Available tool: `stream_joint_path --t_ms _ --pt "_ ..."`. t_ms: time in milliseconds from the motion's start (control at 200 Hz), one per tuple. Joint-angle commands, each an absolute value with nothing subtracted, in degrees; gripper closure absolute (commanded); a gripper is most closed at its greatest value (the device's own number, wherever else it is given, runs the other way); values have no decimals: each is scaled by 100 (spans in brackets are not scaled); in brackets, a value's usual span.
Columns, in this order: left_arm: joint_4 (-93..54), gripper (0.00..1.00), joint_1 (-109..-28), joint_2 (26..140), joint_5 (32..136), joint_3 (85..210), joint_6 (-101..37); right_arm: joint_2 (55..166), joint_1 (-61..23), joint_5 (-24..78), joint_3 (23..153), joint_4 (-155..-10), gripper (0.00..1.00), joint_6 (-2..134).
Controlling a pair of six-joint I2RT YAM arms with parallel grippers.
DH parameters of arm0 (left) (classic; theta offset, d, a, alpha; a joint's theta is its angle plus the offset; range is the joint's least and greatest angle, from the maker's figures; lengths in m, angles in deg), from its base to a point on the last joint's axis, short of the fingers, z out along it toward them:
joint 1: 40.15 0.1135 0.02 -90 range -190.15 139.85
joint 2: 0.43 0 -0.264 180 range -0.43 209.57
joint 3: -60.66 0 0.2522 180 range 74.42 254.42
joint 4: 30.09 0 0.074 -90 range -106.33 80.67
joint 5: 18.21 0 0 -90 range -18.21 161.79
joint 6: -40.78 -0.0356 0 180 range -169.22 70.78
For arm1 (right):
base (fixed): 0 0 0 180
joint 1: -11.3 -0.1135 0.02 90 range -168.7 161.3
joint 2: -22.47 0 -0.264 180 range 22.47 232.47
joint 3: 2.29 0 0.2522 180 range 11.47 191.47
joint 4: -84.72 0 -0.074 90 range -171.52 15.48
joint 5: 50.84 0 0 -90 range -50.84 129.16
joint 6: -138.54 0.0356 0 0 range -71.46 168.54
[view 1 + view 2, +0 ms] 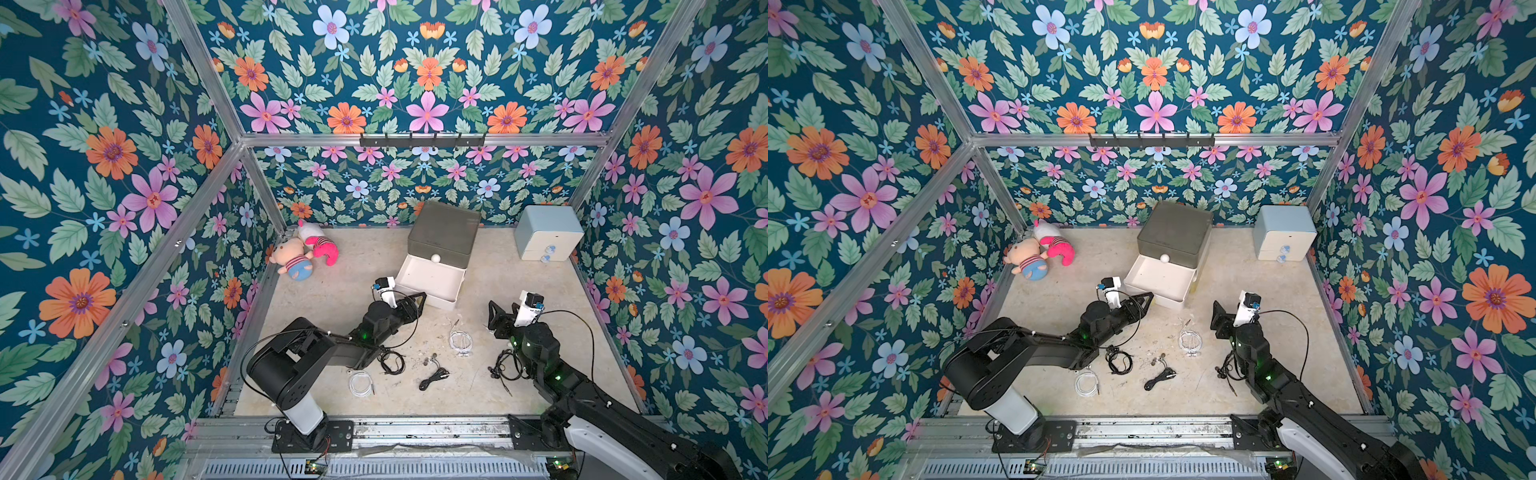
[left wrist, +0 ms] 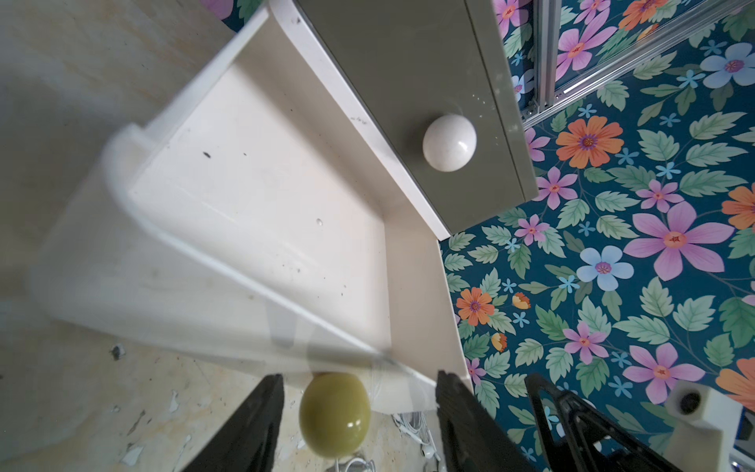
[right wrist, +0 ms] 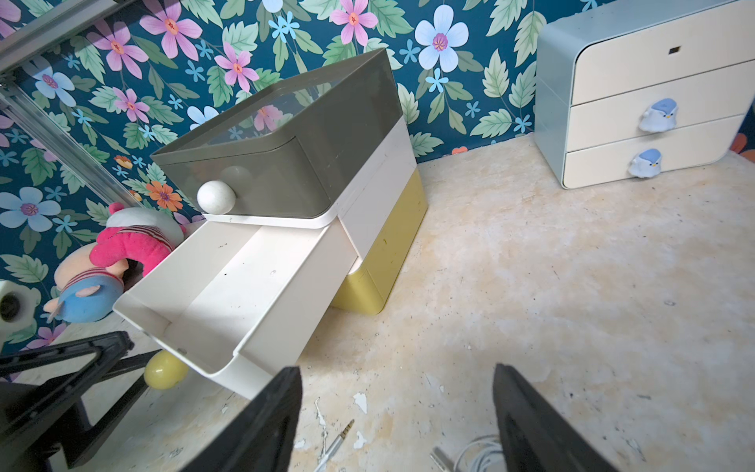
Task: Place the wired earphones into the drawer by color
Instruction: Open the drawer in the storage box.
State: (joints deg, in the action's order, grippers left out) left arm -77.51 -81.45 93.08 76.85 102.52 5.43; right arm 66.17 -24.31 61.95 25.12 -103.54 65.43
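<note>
The drawer point(image 1: 442, 239) stands at the back middle, with a grey top tier and a yellow bottom tier point(image 3: 388, 253). Its white middle tray point(image 1: 430, 280) is pulled out and shows nothing inside. My left gripper point(image 2: 359, 380) is open, its fingers on either side of the tray's yellow-green ball knob point(image 2: 335, 412) without touching it. My right gripper point(image 1: 493, 318) hangs open above bare table, to the right of the tray. The wired earphones lie loose on the table: white bundles point(image 1: 460, 343) point(image 1: 360, 382) and black ones point(image 1: 392, 360) point(image 1: 434, 376) point(image 1: 505, 368), the last partly under my right arm.
A pale blue-and-white cabinet point(image 1: 548, 239) sits at the back right corner. Two plush toys point(image 1: 305, 253) lie at the back left. Floral walls close in three sides. A strip of table with earphones on it runs between the two arms.
</note>
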Motion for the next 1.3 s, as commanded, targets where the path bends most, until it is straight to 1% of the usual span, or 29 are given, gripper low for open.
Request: stream_joint_path --t_ms 0,185,440,570,710,845,985,1105,1180,1295 --pt "-7382 30 -8146 9068 7500 10206 316 6624 -2432 6228 2516 -10420 22 6524" --pt "-6299 20 -8144 8334 7122 10112 -62 6685 -2436 6195 2542 -10326 22 6597" --pt "-4620 1 -8146 6790 6364 9837 -949 6797 -2438 5795 2564 -9836 22 7016" --pt "-3924 1 -8146 6089 5973 9739 -1513 6855 -2436 5468 2636 -9519 22 7195" --pt "-3363 1 -8142 5631 5669 9719 -2133 7027 -2432 5053 2758 -9255 22 7398" --pt "-3384 1 -8138 5291 5471 9473 -2807 7338 -2432 4672 2868 -9077 23 7674" --pt "-3661 1 -8139 4913 5329 9066 -3121 7728 -2438 4408 2997 -8972 26 7937" --pt "-3608 1 -8143 4656 5420 8994 -3269 8078 -2437 4280 3096 -8860 31 8149" --pt "-3509 1 -8141 4576 5358 9004 -3304 8274 -2438 4209 3133 -8814 35 8246" --pt "-3428 1 -8144 4501 5342 9033 -3302 8511 -2433 4102 3191 -8688 37 8375"
